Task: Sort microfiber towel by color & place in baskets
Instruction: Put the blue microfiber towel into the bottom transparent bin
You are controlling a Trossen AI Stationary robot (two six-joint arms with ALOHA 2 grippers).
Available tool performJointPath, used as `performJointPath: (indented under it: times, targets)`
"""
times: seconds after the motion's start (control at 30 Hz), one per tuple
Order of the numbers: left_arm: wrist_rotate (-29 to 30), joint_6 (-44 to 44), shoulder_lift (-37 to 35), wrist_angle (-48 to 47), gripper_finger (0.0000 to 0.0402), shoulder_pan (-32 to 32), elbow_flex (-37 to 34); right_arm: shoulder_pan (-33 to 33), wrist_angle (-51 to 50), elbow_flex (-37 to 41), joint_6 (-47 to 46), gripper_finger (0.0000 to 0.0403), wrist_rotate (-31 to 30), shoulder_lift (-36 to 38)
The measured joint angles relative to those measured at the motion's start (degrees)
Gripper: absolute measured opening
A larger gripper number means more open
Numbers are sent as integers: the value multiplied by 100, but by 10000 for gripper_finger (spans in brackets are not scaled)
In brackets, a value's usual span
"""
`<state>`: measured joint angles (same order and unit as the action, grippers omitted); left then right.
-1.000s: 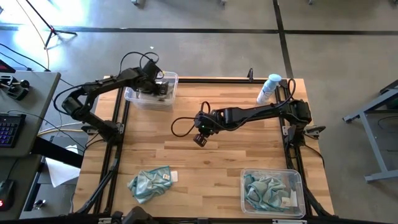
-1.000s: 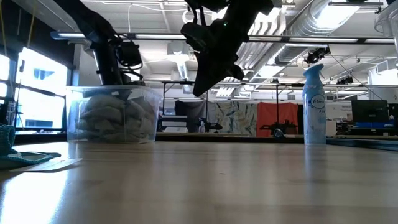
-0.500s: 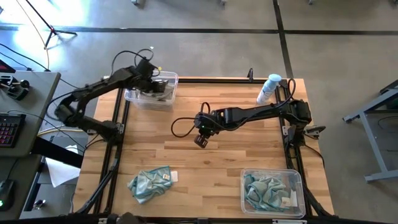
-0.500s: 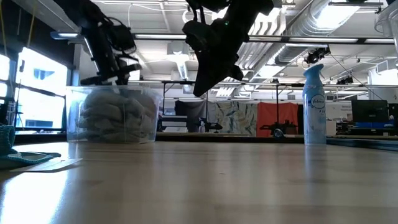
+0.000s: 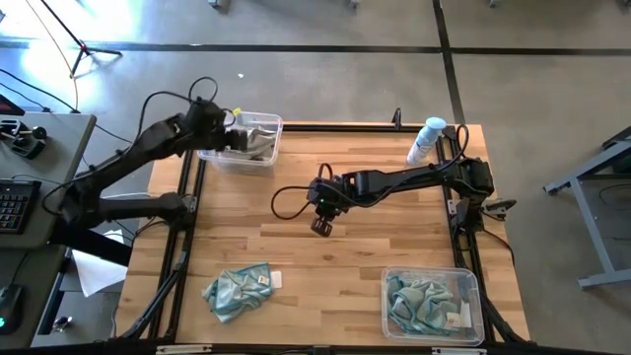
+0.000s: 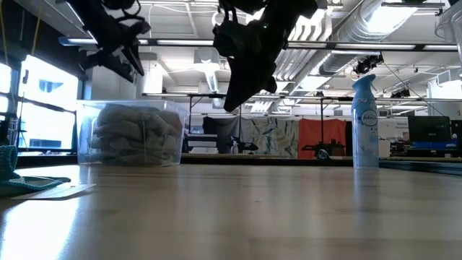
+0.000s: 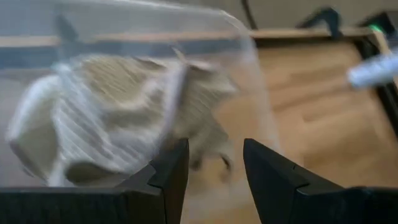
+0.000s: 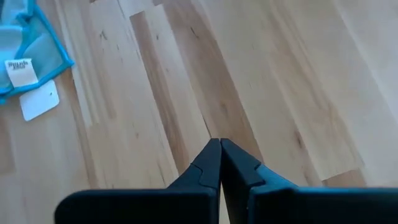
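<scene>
Beige-grey towels (image 5: 254, 138) fill the clear basket (image 5: 277, 125) at the table's far left corner; the left wrist view shows them (image 7: 118, 118) behind its clear wall (image 7: 249, 68). My left gripper (image 5: 234, 138) hangs open just above that basket's left part (image 6: 124, 56), holding nothing (image 7: 214, 168). A teal-blue towel (image 5: 237, 291) with a white tag lies bunched near the table's near left edge (image 8: 25, 43). More teal towels (image 5: 419, 304) lie in the near right basket (image 5: 386, 277). My right gripper (image 5: 320, 226) is shut and empty above the table's middle (image 8: 219, 149).
A white spray bottle with a blue cap (image 5: 426, 140) stands at the far right of the table (image 6: 364, 123). A small white card (image 8: 38, 99) lies beside the loose teal towel. Bare wood (image 5: 345, 286) stretches between that towel and the near right basket.
My left gripper has risen out of the far left basket and drawn back toward the table's left edge. The beige-grey towels have stayed in the basket. My right gripper has kept nearly still.
</scene>
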<state>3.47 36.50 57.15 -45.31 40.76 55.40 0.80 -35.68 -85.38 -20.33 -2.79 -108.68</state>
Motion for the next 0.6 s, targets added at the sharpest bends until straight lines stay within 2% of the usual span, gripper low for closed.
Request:
performJointPath:
  times: [0.1,0.43,0.6]
  targets:
    - [101,239,-192,-208,143,-664,2,11,0,0,155,0,-1,0]
    - [1284,1407,-332,-604,143,-3604,2,11,30,0,581,0,-8,0]
    - [1609,1396,-326,-607,142,-4773,2,11,25,0,-56,0,253,0]
